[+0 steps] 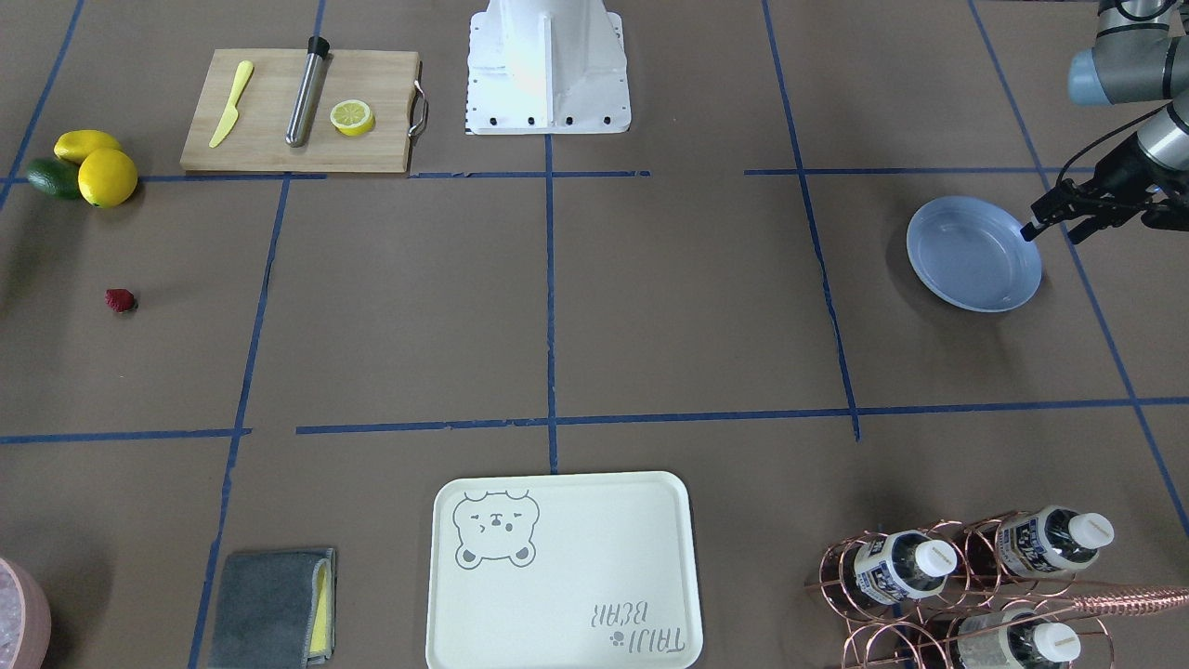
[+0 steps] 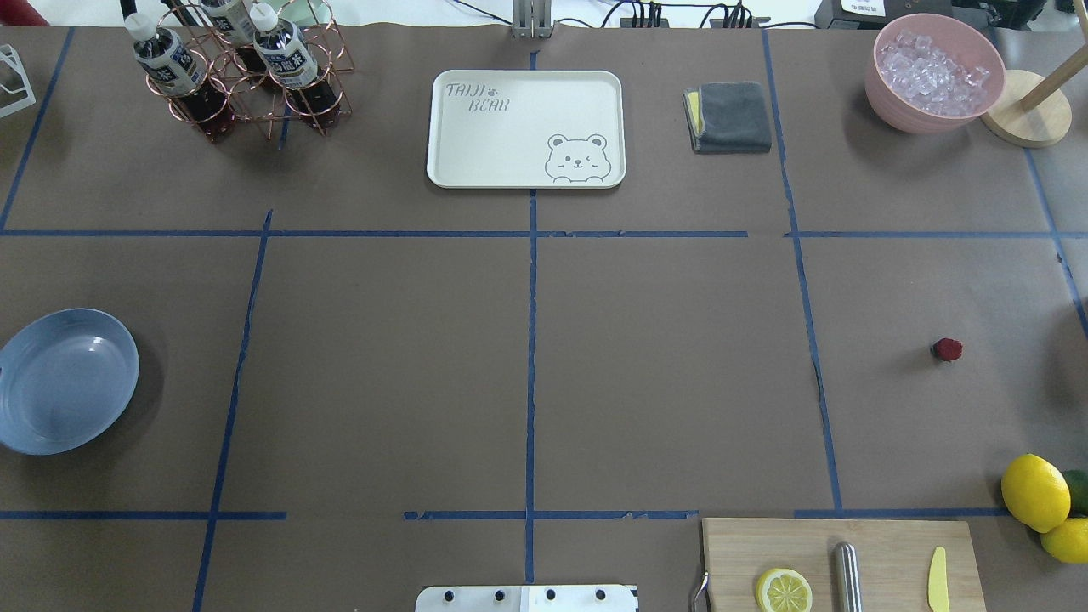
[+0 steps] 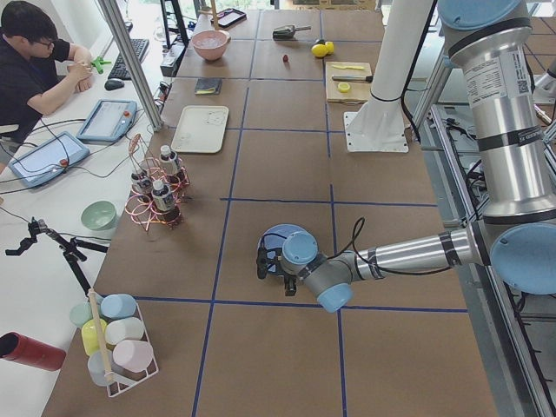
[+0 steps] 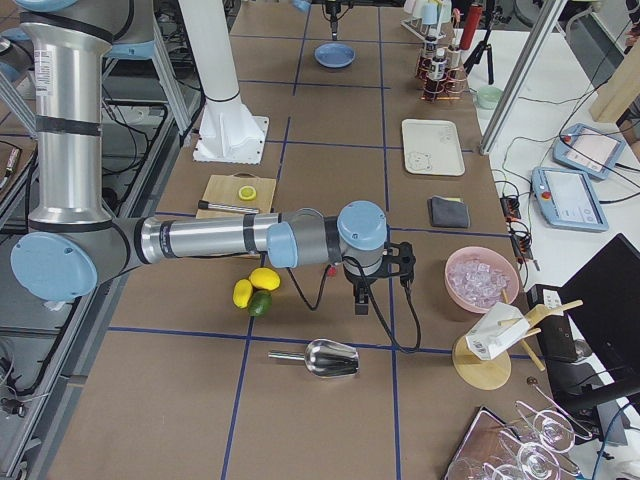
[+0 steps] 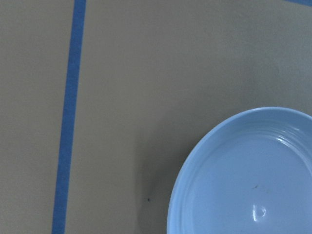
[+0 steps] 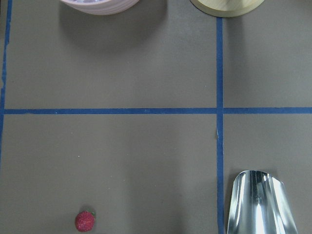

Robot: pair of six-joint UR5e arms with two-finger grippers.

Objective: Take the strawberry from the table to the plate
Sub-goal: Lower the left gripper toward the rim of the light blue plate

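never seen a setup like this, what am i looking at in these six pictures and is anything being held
Two robot arms stand at a brown table marked with blue tape; each ends in a two-finger claw. Four pictures come from fixed cameras: one facing the robot, one above and behind it, one at each table end. Two come from cameras on the wrists, looking down. The left claw is open and empty by the rim of the blue plate. The right claw hangs above the table, open. The strawberry lies on the table, far from the plate, held by nothing. Also there: a cutting board with a lemon half, whole lemons, a cream tray, a rack of bottles, a bowl of ice.
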